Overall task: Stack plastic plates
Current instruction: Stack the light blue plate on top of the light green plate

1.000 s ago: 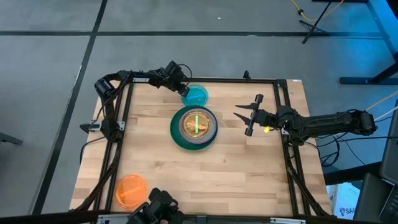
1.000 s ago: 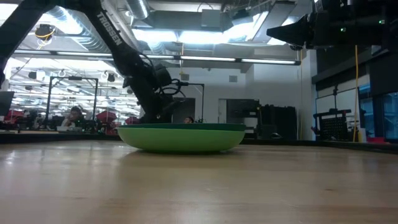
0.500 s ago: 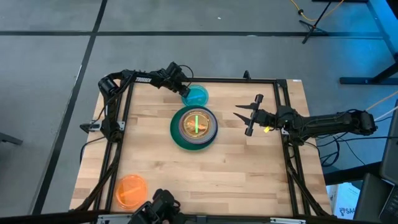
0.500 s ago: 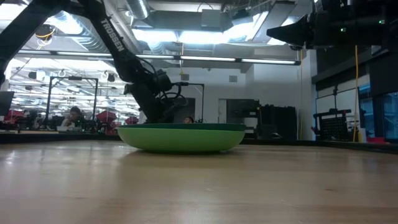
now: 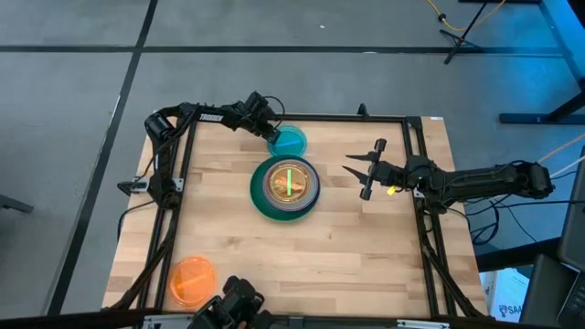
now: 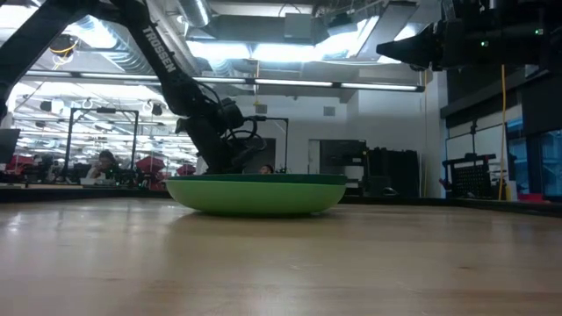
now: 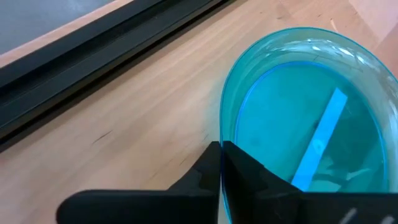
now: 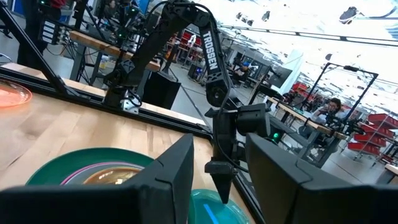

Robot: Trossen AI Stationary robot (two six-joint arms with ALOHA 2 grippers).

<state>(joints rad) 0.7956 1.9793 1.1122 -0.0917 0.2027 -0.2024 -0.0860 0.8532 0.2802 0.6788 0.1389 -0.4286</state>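
A small translucent blue plate point(image 5: 290, 141) lies flat on the table near its far edge. My left gripper point(image 5: 271, 134) is shut on the plate's left rim. In front of it stands a stack of plastic plates point(image 5: 286, 186) with a dark green plate at the bottom, a magenta rim inside it and smaller translucent plates on top; the low view shows the stack point(image 6: 256, 193) side-on. A translucent orange plate point(image 5: 192, 280) lies alone at the near left corner. My right gripper point(image 5: 364, 171) hovers open to the right of the stack, holding nothing. My left gripper pinches the blue plate's rim point(image 7: 225, 134) on its left side, with one finger outside the plate point(image 7: 200, 177) and one inside the bowl point(image 7: 252, 177). The fingers come from above, pointing down point(image 8: 222, 180). The plate stays flat on the table.
A black frame rail point(image 7: 93, 43) runs along the far edge just behind the blue plate. Bare wood point(image 5: 366, 256) stretches across the near and right parts of the table. People and workbenches show in the room beyond.
My left gripper has shifted slightly toward the blue plate and settled on its rim. The plate, the stack and the right arm have stayed where they were.
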